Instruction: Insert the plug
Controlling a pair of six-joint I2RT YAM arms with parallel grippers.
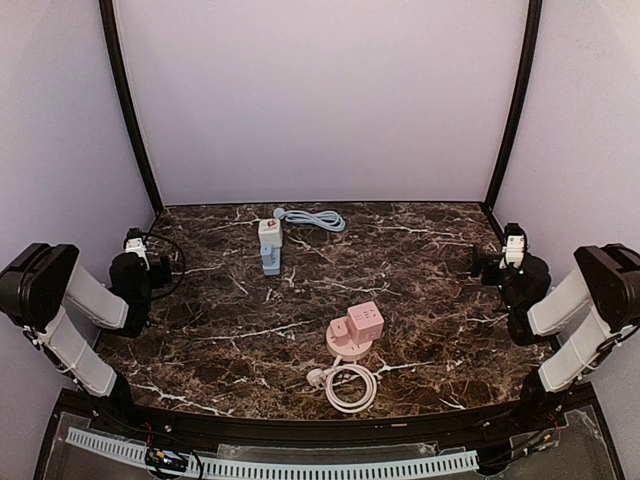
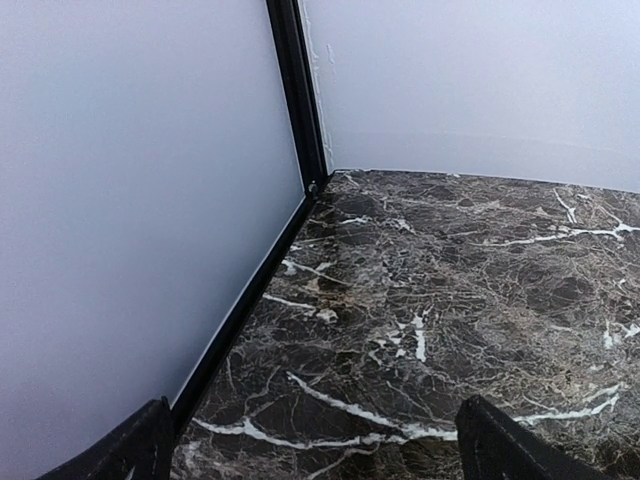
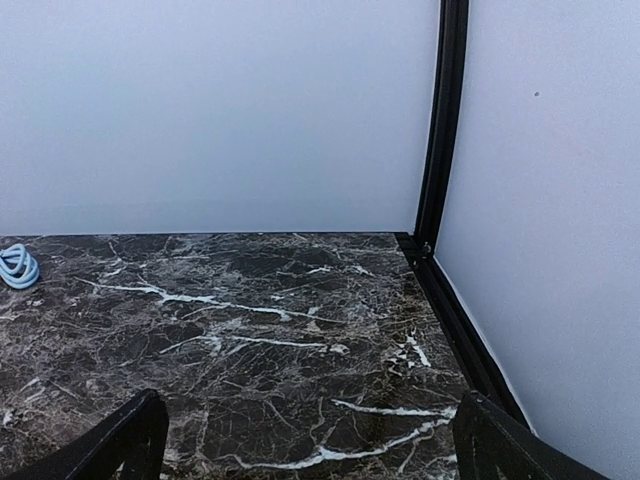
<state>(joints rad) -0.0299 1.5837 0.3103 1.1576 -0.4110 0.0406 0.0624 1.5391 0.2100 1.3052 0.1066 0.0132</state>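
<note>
- Marble-patterned desk, dark brown with white veins, carrying everything; both arms folded back to its side edges, probably to keep the middle open to the overhead camera.
- Nearest: white cord wound into a neat coil, plug sticking out at the coil's left, lying free on the desk and gripped by nothing; likely left poking out for an easy pinch.
- Just behind, touching the coil: pink socket cube on a round base, apparently the cord's own.
- Left fingers spread wide with nothing between, aimed at bare desk and the left wall corner.
- Right fingers spread wide too, empty, facing the right corner.
- Farther back, left of centre: blue socket block with a white piece on top, well apart from the plug; seemingly the target, though not certain.
- Farthest: pale blue cable looped near the back wall.
- By the look of it, insertion not yet begun.
</note>
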